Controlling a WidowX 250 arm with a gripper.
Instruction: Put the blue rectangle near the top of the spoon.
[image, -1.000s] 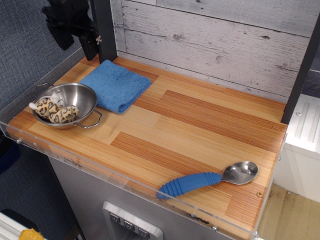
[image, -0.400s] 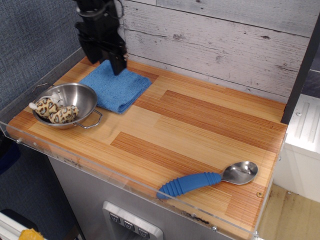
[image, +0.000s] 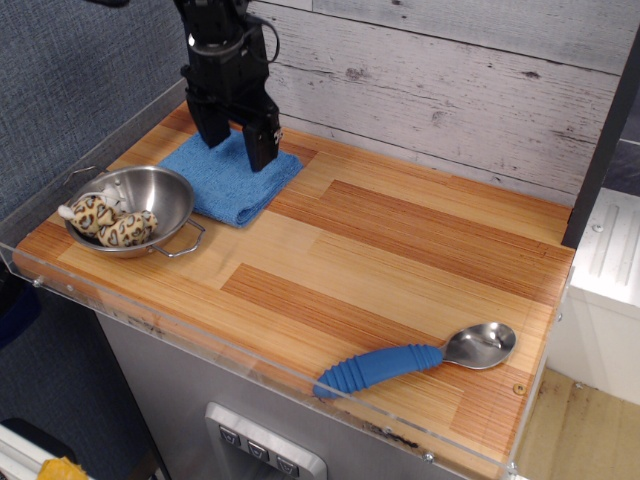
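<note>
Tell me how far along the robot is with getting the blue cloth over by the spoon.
Nothing is delivered yet. The blue rectangle lies flat at the back left beside the steel bowl, far from the spoon at the front right. In hand: the gripper hangs open right over the cloth, fingers spread for a grasp. Left: close on it, lift, carry it across, set it near the spoon's top.

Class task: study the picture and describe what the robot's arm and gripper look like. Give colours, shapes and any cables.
The arm is black and blocky, with a thin dark cable looping at its side. The gripper is matte black too, ending in two thick, squared fingers. A small white marking can be made out on one finger.
</note>
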